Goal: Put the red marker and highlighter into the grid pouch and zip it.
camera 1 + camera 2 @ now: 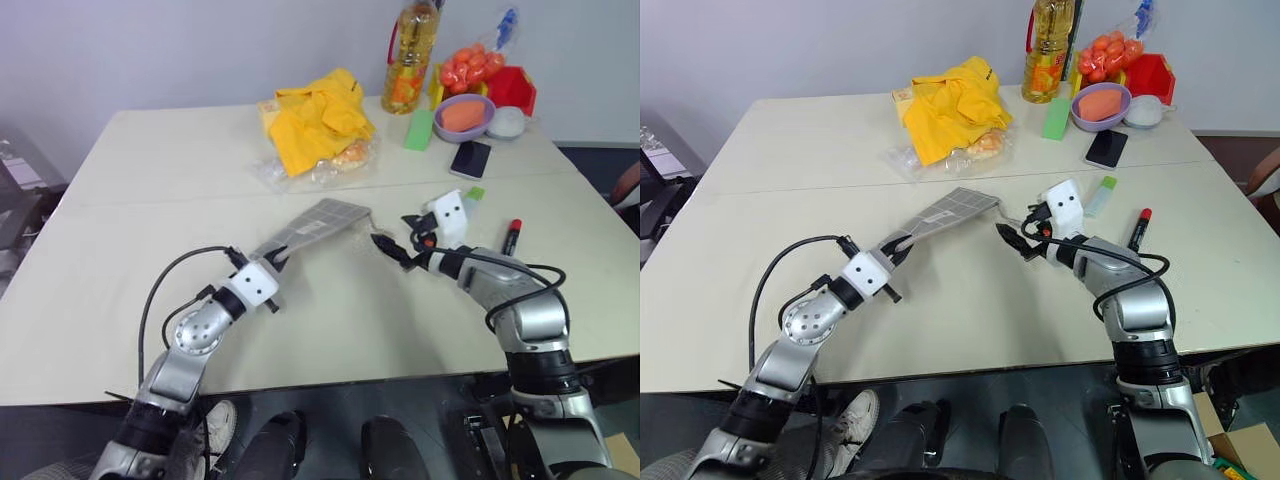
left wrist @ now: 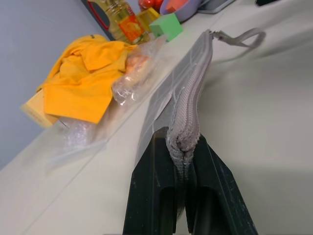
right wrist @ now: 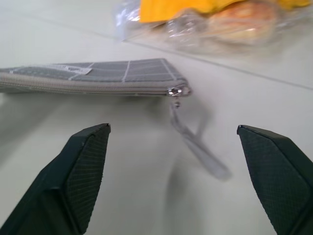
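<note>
Nearest me, my left gripper (image 1: 281, 257) is clamped on the near end of the grid pouch (image 1: 318, 224), zip edge up. Its long axis runs away from me, pull end far. My right gripper (image 3: 171, 176) stands apart just beside that pull. I judge opening comes next: catch the pull. Beyond the pouch's far end lie the highlighter (image 1: 1101, 195) and red marker (image 1: 1138, 228).

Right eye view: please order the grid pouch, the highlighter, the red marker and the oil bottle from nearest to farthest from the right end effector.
Measured from the right end effector:
1. Grid pouch, just to its left, its zipper end closest.
2. Highlighter, to the right, a little farther back.
3. Red marker, farther right, near the table edge.
4. Oil bottle, at the far back of the table.
</note>
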